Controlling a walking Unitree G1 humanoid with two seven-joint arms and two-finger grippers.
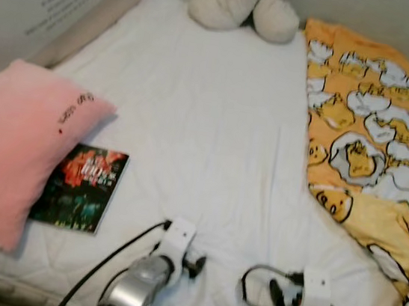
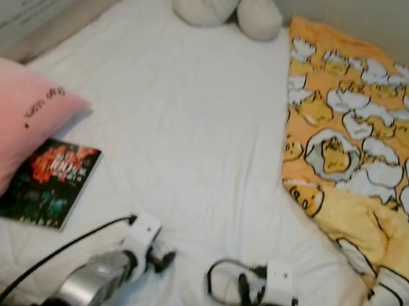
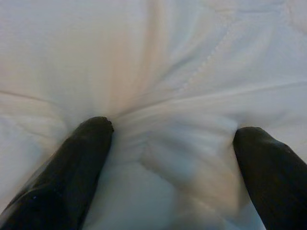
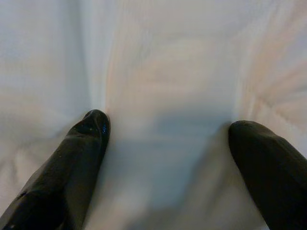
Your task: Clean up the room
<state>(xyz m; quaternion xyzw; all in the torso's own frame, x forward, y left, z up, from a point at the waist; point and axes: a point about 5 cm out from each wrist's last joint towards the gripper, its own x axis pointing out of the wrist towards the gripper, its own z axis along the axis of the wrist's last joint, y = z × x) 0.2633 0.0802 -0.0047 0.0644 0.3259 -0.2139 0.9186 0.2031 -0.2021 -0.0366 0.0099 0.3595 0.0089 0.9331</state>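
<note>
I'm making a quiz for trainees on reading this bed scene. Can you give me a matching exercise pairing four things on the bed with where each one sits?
Things:
1. pink pillow
2. book
3. plush toy
4. yellow patterned blanket

Places:
A. at the far end of the white sheet
B. along the robot's right side of the bed
C. at the robot's left edge of the bed
D. flat on the sheet, partly tucked under the pillow's edge

Pairs: 1-C, 2-D, 3-A, 4-B
</note>
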